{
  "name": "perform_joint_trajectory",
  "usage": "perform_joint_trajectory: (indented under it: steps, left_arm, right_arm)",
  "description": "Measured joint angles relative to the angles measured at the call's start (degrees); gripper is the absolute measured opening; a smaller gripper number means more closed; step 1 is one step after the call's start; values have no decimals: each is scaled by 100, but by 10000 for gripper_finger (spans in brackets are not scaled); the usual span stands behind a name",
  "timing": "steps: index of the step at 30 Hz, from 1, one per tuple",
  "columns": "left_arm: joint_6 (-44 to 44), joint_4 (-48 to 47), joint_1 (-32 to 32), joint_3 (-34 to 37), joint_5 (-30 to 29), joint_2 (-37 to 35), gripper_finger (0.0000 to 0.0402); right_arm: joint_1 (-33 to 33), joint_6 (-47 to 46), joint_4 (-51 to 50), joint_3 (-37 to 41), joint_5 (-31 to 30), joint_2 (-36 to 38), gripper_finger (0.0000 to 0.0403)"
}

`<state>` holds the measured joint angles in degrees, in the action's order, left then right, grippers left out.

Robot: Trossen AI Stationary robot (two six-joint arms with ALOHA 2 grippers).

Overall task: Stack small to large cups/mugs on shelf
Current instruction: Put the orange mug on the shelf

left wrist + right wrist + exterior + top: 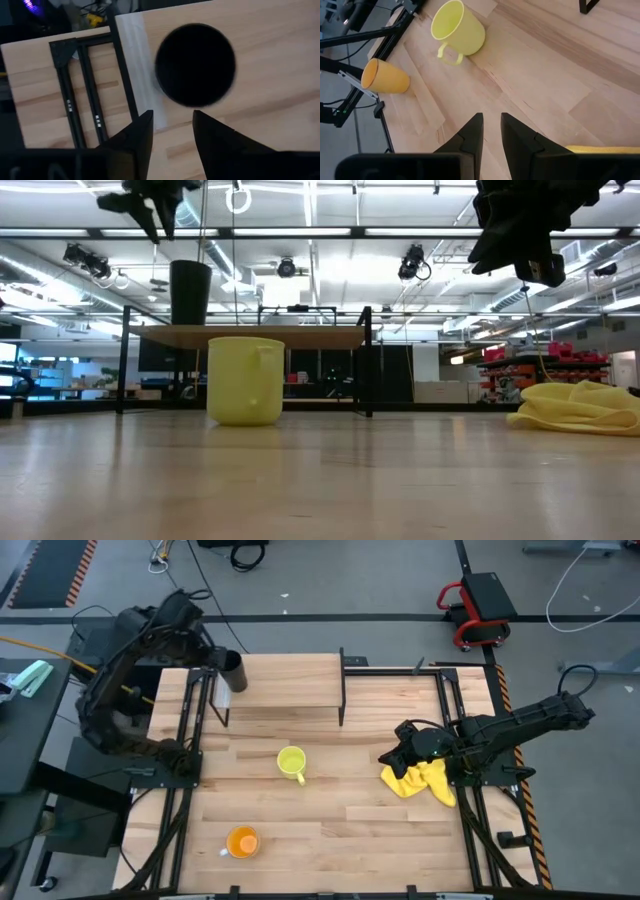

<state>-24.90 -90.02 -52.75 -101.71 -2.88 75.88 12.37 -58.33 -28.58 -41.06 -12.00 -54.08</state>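
Yellow-green mug [245,380] seen upright on tabletop [320,480], before shelf [270,335]. Black cup [233,671] stood on shelf's left end. Left gripper [172,135] held above it, released. Right gripper [491,132] parted, empty, over cloth [420,782].

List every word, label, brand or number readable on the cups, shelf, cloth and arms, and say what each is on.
None can be read.
Black cup, yellow-green mug, orange cup, shelf and cloth: no print shows.
Black frame rail: small pale marks, too blurred to read.
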Motion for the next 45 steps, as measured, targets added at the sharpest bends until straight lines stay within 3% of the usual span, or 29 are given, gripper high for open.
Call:
perform_joint_trajectory:
  steps: [10, 16, 20, 24, 30, 36, 45]
  left_arm:
    - [-388, -2, 322, -2, 88, -1187, 139]
    - [-1057, 0, 1013, -4, 674, -1641, 118]
    - [-1541, 2, 1763, 277, 740, -1831, 103]
    - [-2009, 4, 2501, 1149, 798, -2069, 86]
    - [-2800, -4, 3681, 2601, 1413, -2206, 67]
    - [-3974, 75, 5209, 3430, 1474, -2188, 58]
    - [-6124, 1918, 7635, 4431, 1040, -2136, 58]
  right_arm:
    - [18, 0, 0, 0, 406, 1, 75]
    - [18, 26, 0, 0, 620, 2, 75]
    - [61, 125, 0, 0, 631, 2, 75]
    - [143, 149, 0, 0, 630, 2, 75]
    - [246, 101, 2, 0, 631, 2, 75]
    - [246, 87, 0, 0, 629, 2, 75]
    - [243, 87, 0, 0, 395, 2, 75]
